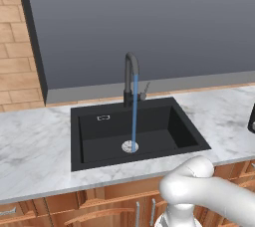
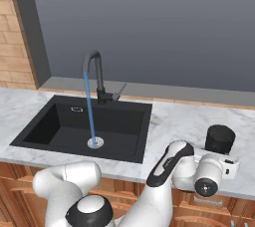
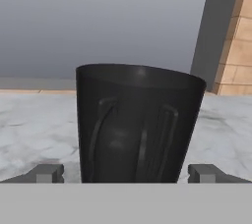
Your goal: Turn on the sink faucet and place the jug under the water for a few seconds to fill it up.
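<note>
Jug (image 2: pixel 219 139) stands upright on the marble surface (image 2: pixel 179 119), right of the sink (image 2: pixel 55 126), about halfway back from the front edge; open surface lies between them. Jaws wide, fingertips (image 3: pixel 48 173) flanking the jug's base, contact unclear. Handle faces the hand. Water (image 2: pixel 89 109) runs from faucet (image 2: pixel 95 74) to drain.

Kitchen: sink (image 1: pixel 89 141) w/ faucet (image 1: pixel 130 74), marble counter (image 1: pixel 35 146).

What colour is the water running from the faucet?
Bright blue: the water falls from the faucet in a thin stream, clearest in the left base view.
</note>
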Controlling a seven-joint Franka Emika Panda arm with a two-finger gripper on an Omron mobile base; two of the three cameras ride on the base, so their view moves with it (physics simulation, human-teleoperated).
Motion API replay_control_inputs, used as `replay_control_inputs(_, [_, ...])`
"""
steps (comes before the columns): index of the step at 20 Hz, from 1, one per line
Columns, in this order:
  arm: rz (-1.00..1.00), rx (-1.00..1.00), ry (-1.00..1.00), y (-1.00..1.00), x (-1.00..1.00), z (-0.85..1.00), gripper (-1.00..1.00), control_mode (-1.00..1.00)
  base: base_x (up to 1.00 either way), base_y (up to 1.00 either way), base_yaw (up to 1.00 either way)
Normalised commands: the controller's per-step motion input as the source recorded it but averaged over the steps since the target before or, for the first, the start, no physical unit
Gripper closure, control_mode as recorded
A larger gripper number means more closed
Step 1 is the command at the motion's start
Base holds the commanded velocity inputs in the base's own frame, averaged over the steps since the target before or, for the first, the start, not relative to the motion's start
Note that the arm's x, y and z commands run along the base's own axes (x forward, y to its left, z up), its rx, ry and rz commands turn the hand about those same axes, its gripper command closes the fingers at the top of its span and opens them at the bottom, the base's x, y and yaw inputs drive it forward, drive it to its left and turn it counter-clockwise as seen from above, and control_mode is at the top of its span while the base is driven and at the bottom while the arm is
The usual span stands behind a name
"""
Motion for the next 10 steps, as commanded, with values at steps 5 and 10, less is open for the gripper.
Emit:
replay_control_inputs(5, [-0.04,0.0,0.01,0.0,0.03,-0.02,-1.0,-1.0,0.0,0.0,0.0])
replay_control_inputs(10, [-0.03,0.0,0.02,-0.03,0.0,-0.03,-1.0,-1.0,0.0,0.0,0.0])
